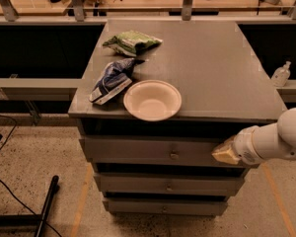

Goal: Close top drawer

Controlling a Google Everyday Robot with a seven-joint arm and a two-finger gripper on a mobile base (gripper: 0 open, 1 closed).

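Gripper (226,153): the pale tip of a white arm that comes in from the right edge. It sits at the right end of the top drawer's front panel, level with the knob. Whether it touches the panel or stops just short cannot be told.
Gripper state: apart or together cannot be told from this view, and nothing is seen held in it.
Top drawer (138,151): the highest of three grey fronts in the cabinet (212,68), directly under the overhanging top. A dark gap shows between the top's edge and the panel, and the panel seems to stand a little proud of the fronts below, so it looks partly open.
Knob (174,155): small and metal, at the middle of the panel, well to the left of the gripper and untouched.
Drawer direction: the front faces the camera, toward the floor side. Its long axis runs left to right across the view, and its travel runs front to back, into the cabinet.
Step in hand: probably placing the gripper on the panel, ready to push.
Next move: a straight, level push away from the camera. Contact sits off-centre at the right end, so the drawer may skew and bind; pressing nearer the knob would likely slide it in more evenly.
On top: a white bowl (152,100) at the front edge, with a blue bag (111,80) touching its left side and a green bag (133,41) farther back. None of them is in the push path.
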